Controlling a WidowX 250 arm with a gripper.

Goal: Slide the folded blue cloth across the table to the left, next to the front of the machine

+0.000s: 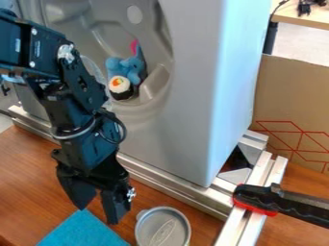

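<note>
The black gripper [97, 215] hangs at the lower left, fingers pointing down and parted, with nothing between them. Just below its fingertips lies a blue cloth [82, 231] on the wooden table [26, 178]. To the right of the gripper, apart from it, is a round grey metallic lid or cup [162, 227] with a small tab. Up behind the arm, a blue plush toy [132, 68] with a pink tip sits in a recess of the grey moulded panel [183, 120]. A toy sushi roll [120, 87] rests against the plush's front.
Metal rails [173, 190] run along the panel's foot, and more rails [247, 211] reach toward the front right. A black and red clamp [276, 199] juts in from the right edge. Cardboard [292, 96] with red lines stands behind at the right.
</note>
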